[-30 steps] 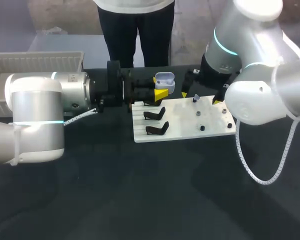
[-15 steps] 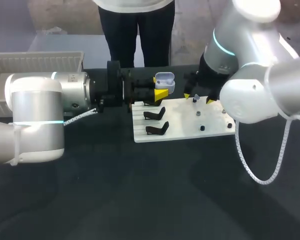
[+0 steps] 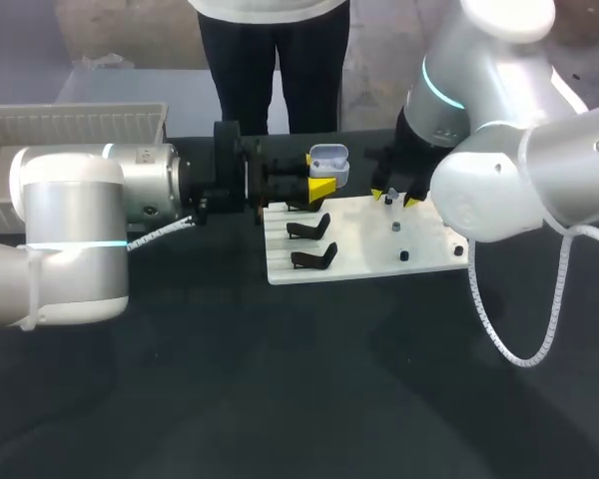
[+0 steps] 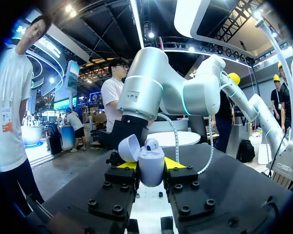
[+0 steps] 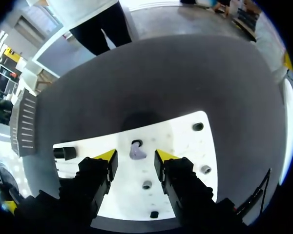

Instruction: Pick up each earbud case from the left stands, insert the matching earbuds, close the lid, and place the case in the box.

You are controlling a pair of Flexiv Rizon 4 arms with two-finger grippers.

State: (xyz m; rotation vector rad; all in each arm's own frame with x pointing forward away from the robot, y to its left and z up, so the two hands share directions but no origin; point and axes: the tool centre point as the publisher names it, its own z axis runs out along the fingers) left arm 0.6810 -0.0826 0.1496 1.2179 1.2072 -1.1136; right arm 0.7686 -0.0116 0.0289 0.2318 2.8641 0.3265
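My left gripper (image 3: 321, 186) is shut on a pale lilac earbud case (image 3: 328, 160), held above the white board's back left corner. The lid stands open and one earbud sits inside the case (image 4: 152, 170), which is clamped between the left gripper's (image 4: 150, 165) yellow tips. My right gripper (image 3: 391, 197) hangs over the white board (image 3: 434, 257). In the right wrist view a lilac earbud (image 5: 136, 152) stands on its peg between the right gripper's (image 5: 136, 156) fingers. A gap shows on each side of it, so the gripper is open.
Three black case stands (image 3: 309, 229) (image 3: 314, 257) sit on the board's left part. Small dark pegs (image 3: 394, 227) (image 3: 404, 255) dot its right part. A white ribbed box (image 3: 70, 125) is at the back left of the dark table.
My right gripper has moved left over the board to straddle the earbud, and its fingers have drawn closer together. The left arm and the case have stayed still.
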